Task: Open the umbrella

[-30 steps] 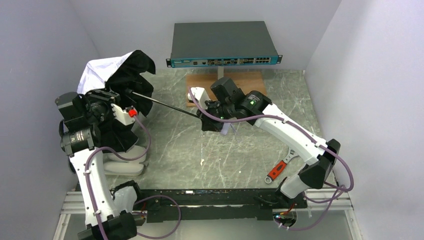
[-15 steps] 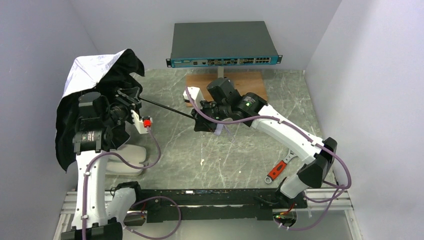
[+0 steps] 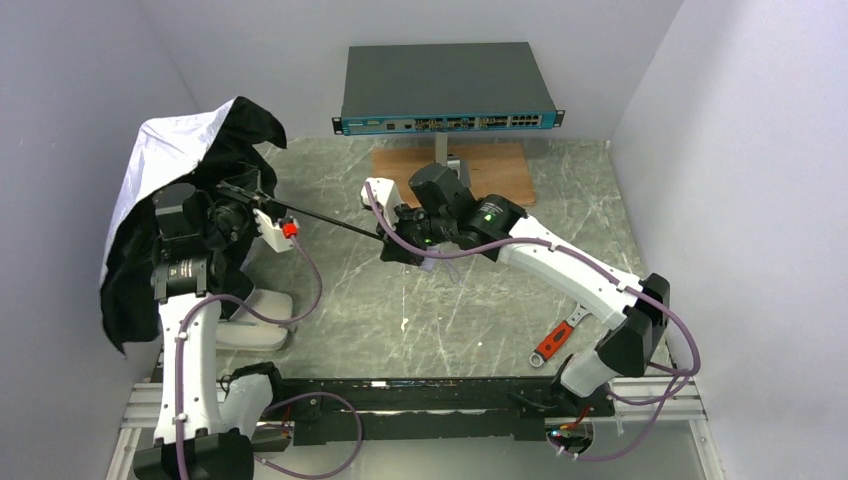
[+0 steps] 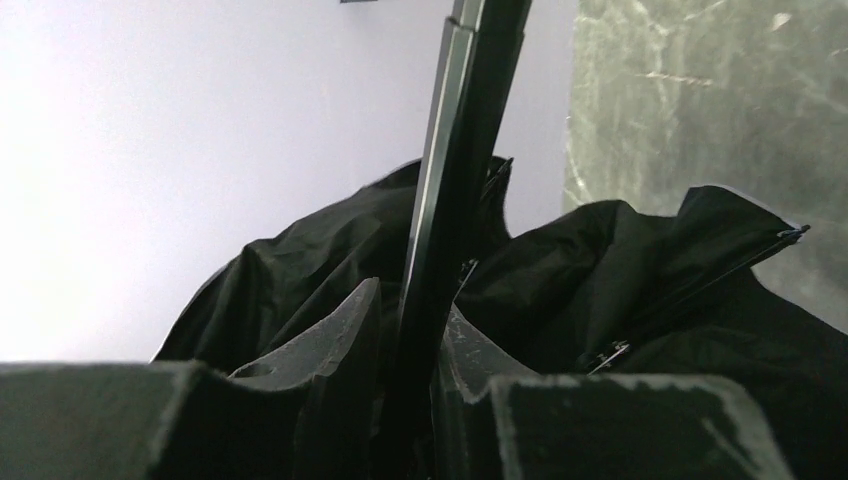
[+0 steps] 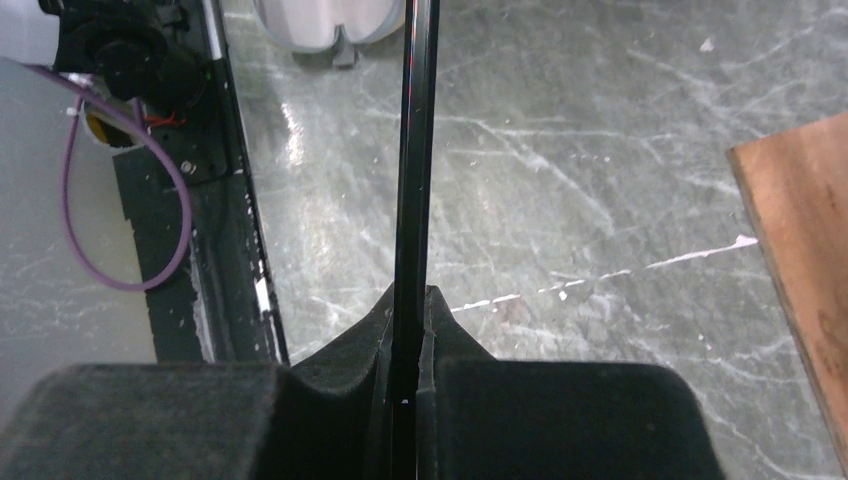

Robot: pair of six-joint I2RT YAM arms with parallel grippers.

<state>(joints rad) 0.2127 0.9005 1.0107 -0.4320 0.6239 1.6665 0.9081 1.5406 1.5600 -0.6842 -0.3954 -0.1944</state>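
The umbrella hangs at the far left; its canopy [image 3: 165, 160] is silvery-white outside and black inside, and hangs beneath my left arm. Its thin black shaft [image 3: 330, 220] runs level from the canopy to the table's middle. My left gripper [image 3: 247, 203] is closing on the shaft at the canopy end; in the left wrist view the shaft [image 4: 460, 180] rises between the fingers [image 4: 330, 335], with black canopy folds [image 4: 640, 270] behind. My right gripper [image 3: 392, 240] is shut on the shaft's other end, and the right wrist view shows the shaft [image 5: 415, 150] pinched between the pads [image 5: 440, 315]. The handle is hidden.
A cream oval case [image 3: 255, 318] lies by the left arm and shows in the right wrist view [image 5: 325, 22]. A network switch [image 3: 447, 88] stands at the back on a wooden board [image 3: 500, 165]. An orange-handled wrench [image 3: 555, 338] lies front right. Grey walls close in both sides.
The canopy has spread wider and dropped down behind the left arm. The left gripper has shifted along the shaft, and the right gripper has moved a little to the left.
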